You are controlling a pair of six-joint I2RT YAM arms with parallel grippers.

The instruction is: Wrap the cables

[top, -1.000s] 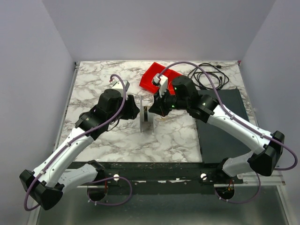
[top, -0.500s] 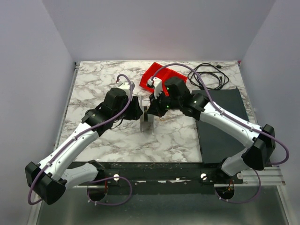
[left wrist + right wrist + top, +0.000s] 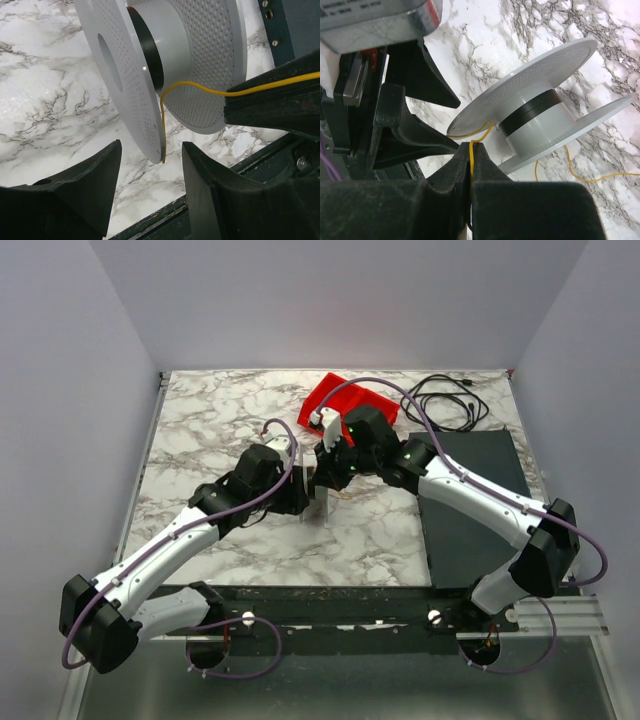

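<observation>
A grey spool [image 3: 318, 492] with two perforated flanges and a black band on its hub stands on edge mid-table. It fills the left wrist view [image 3: 165, 65] and shows in the right wrist view [image 3: 540, 125]. My right gripper [image 3: 471, 146] is shut on the thin yellow wire [image 3: 479, 137], right beside the spool's flange. The wire [image 3: 200, 89] runs from its jaws over the flange edge. My left gripper [image 3: 150, 160] is open, its fingers either side of the near flange's lower edge, not touching it. Loose wire [image 3: 580, 172] trails on the marble behind the spool.
A red tray [image 3: 345, 405] lies just behind the right gripper. A black cord coil [image 3: 445, 400] sits at the back right. A dark mat [image 3: 475, 505] covers the table's right side. The table's front rail [image 3: 165, 215] is well in front of the left gripper.
Both grippers have closed in on the spool: the left arm moved right and forward, the right gripper moved left with the wire in it.
</observation>
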